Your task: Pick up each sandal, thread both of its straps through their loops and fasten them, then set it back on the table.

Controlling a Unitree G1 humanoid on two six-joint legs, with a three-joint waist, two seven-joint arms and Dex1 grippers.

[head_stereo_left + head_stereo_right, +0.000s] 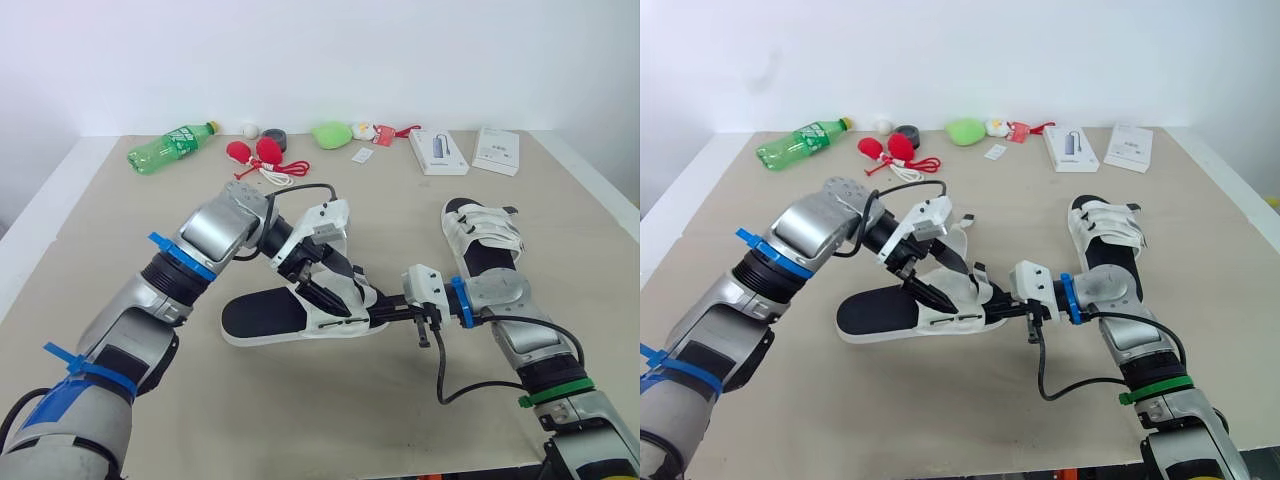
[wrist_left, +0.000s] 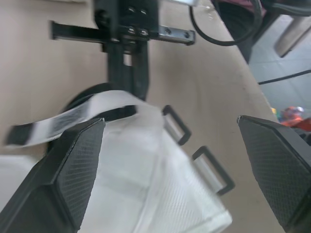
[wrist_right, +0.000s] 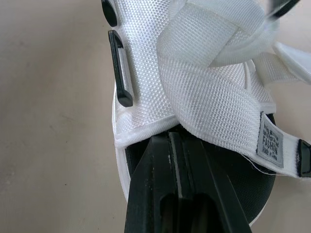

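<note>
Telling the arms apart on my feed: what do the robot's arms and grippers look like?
Both arms: silver-grey shells, black joints, looping black cables, white wrist blocks. The left arm wears blue bands; the right arm one blue, one green. The left gripper and right gripper each have two black fingers.

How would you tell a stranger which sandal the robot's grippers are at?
Start from the beige table, then look to its near middle, between the left gripper and the right gripper. The sandal there lies crosswise with white straps loose and black loops empty; the other sandal, off to the right, points away with its straps flat across it.
</note>
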